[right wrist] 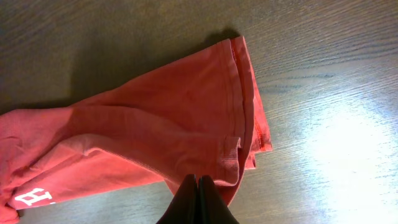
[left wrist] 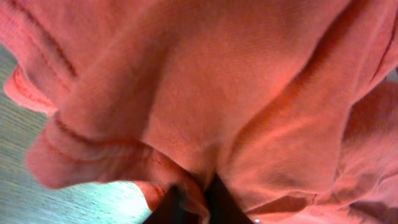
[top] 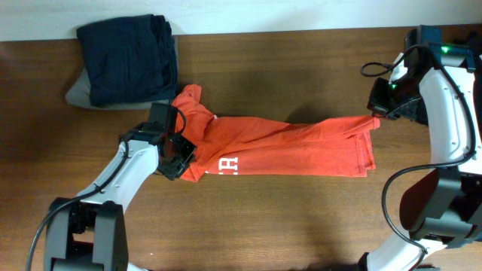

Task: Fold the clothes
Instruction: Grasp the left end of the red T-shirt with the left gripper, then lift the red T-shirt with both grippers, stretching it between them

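Note:
An orange-red T-shirt lies stretched in a long band across the table, white lettering near its left end. My left gripper sits on that left end, by the bunched sleeve and collar. In the left wrist view the fabric fills the frame and a fold is between the dark fingers; the left gripper is closing on it. My right gripper holds the shirt's far right corner. In the right wrist view the right gripper is shut on the hemmed edge.
A folded stack of navy clothes rests on a grey garment at the back left, close to the shirt's left end. Bare wooden table lies in front of the shirt and to the right.

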`<state>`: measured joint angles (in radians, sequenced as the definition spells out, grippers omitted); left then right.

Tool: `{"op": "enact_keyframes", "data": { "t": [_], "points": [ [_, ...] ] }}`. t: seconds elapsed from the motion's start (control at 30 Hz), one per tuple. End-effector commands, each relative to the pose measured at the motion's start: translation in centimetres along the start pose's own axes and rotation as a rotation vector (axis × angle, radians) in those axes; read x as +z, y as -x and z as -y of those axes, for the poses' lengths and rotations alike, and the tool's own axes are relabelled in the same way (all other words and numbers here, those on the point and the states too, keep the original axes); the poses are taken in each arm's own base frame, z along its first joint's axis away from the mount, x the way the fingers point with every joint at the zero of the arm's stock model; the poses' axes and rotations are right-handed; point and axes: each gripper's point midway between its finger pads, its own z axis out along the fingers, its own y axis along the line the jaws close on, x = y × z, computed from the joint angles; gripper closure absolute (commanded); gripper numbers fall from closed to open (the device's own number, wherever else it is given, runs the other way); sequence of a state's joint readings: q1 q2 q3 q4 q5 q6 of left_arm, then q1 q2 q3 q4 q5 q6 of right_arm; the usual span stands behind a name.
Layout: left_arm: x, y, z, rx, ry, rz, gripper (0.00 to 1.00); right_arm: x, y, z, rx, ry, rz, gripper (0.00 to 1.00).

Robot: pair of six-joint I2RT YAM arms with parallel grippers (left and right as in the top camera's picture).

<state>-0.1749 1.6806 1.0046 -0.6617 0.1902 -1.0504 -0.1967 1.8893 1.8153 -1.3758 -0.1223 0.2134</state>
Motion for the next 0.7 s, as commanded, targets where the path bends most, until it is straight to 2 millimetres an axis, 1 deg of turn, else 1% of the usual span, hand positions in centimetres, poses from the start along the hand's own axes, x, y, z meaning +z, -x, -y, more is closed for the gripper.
{"op": "enact_keyframes", "data": {
  "t": [0.0,0.1,0.2,0.23,0.3,0.43,0.5,0.67],
  "points": [
    [0.1,-0.1,0.2,0.033,-0.001,-0.009,0.99,-0.7,0.2,0.0,0.009,0.010,0.022,0.96],
    [-0.3,-0.2,0.1,0.043,0.000,-0.011,0.99,-0.9,0.2,-0.1,0.038,0.016,0.029,0.96],
    [-1.7,-0.2,0.8,0.092,-0.033,0.008,0.99,-2.0,0.1,-0.2,0.034,0.023,0.059,0.96],
    [-2.5,-0.1,1.2,0.109,-0.053,0.021,0.99,-2.5,0.1,-0.3,0.031,0.026,0.075,0.96],
    [-4.3,0.2,2.2,0.153,-0.099,0.060,0.99,-3.7,0.0,-0.4,0.027,0.034,0.109,0.96],
    [-9.2,0.4,3.6,0.216,-0.188,0.154,0.99,-6.3,-0.6,-0.6,0.018,0.048,0.172,0.96],
    [-11.8,0.3,3.7,0.229,-0.223,0.203,0.99,-7.3,-1.0,-0.6,0.016,0.052,0.193,0.96],
    [-17.8,-0.2,2.8,0.252,-0.305,0.347,0.99,-9.3,-2.2,-0.6,0.012,0.061,0.228,0.96]
  ]
}}
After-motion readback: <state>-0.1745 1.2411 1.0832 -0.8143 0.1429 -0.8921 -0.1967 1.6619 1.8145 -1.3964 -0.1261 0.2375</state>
